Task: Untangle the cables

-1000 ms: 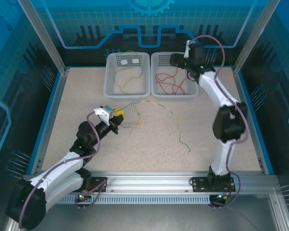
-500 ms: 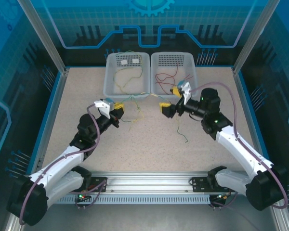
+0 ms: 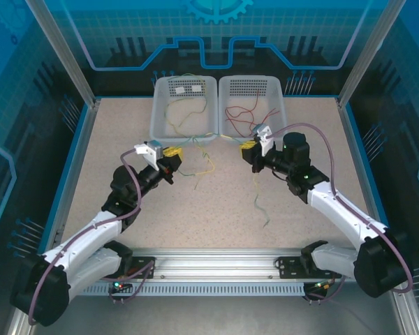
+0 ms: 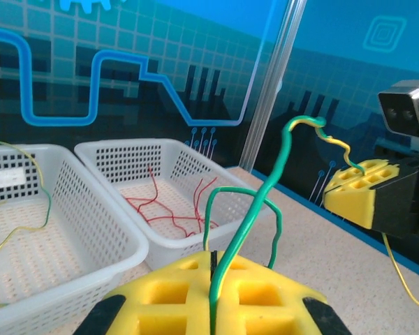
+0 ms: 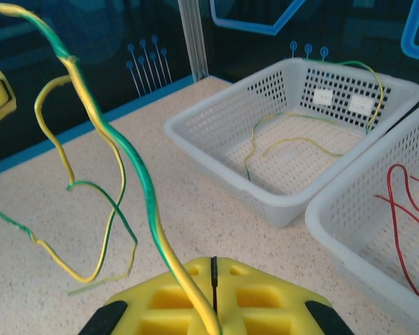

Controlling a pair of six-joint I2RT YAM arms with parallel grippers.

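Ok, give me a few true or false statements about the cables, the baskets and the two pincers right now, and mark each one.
1. The red cables lie in the right basket. True.
2. The left pincer is open and holds nothing. False: it is shut on a green cable.
3. The right pincer is shut on a green and yellow cable. True.
4. The left basket holds red cables. False: it holds yellowish and green cables.
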